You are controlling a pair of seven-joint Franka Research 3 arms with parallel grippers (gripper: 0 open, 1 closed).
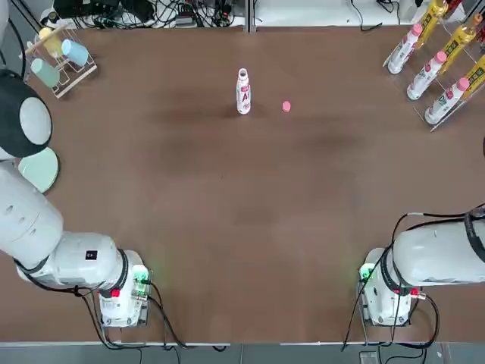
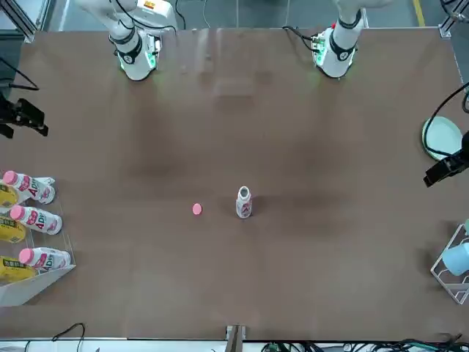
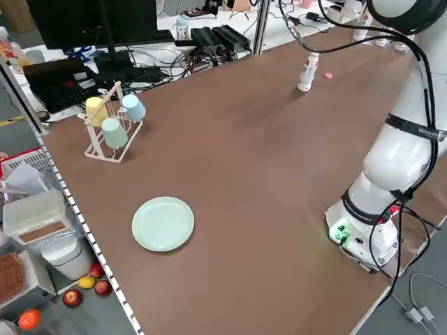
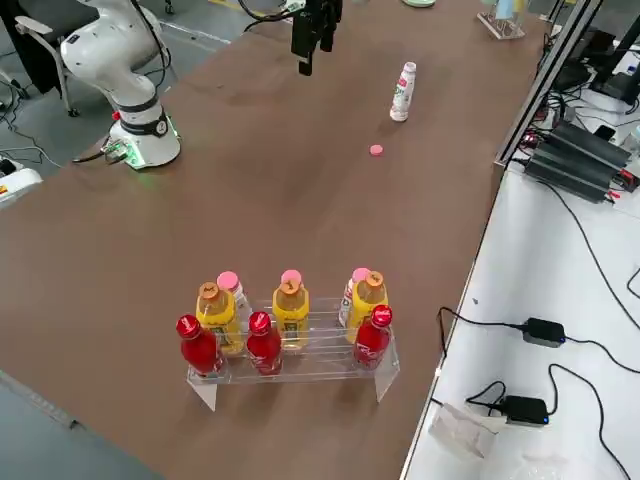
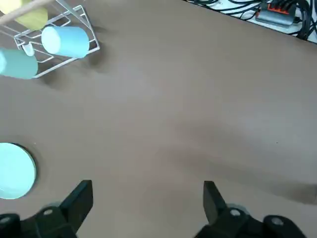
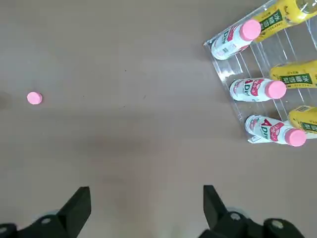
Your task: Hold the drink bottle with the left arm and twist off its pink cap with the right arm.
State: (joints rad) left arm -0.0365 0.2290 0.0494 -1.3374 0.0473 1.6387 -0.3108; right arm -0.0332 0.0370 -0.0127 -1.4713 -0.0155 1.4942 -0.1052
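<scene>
one bottle (image 1: 243,92), one loose cap (image 1: 286,107)

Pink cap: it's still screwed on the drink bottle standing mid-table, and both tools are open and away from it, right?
Not quite. The pink cap is off: the top view shows it lying on the table beside the upright drink bottle, apart from it, the neck bare. The rest holds: the left tool and the right tool are open and away from it.
</scene>
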